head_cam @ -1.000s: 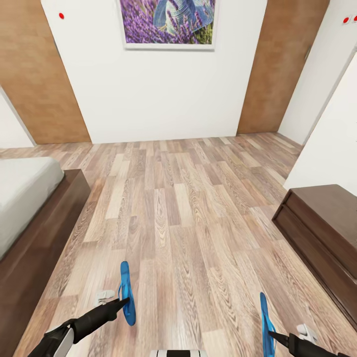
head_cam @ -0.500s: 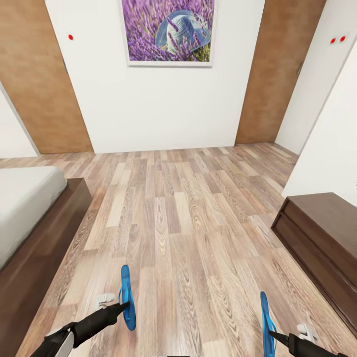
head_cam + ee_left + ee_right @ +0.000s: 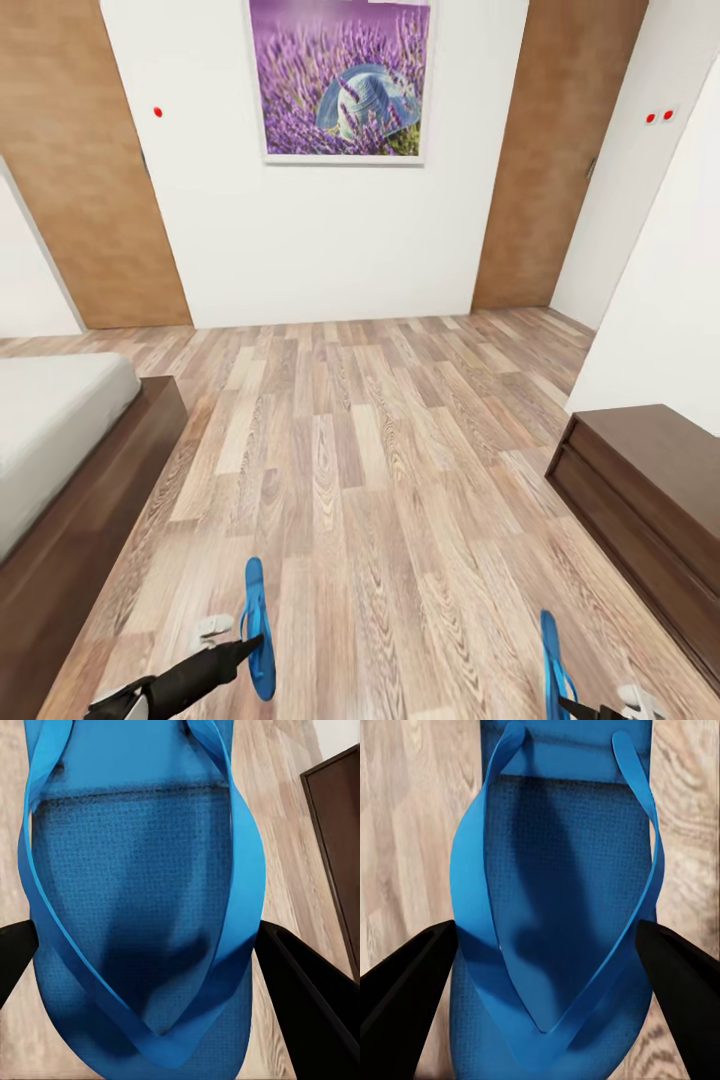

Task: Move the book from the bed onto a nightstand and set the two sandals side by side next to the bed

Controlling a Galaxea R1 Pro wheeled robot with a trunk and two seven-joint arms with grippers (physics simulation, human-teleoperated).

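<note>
Left gripper (image 3: 150,945) clasps one bright blue sandal (image 3: 135,885); right gripper (image 3: 540,952) clasps another sandal (image 3: 559,892).

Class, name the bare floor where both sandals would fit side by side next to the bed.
The plank floor lies bare from the bed frame across to the dark low cabinet, and back to the white wall. Nothing crowds it.

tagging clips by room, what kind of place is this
Most likely a bedroom: a low bed with an off-white mattress at the left, a dark wooden cabinet at the right, wood-plank floor, brown doors and a lavender picture on the white wall.
</note>
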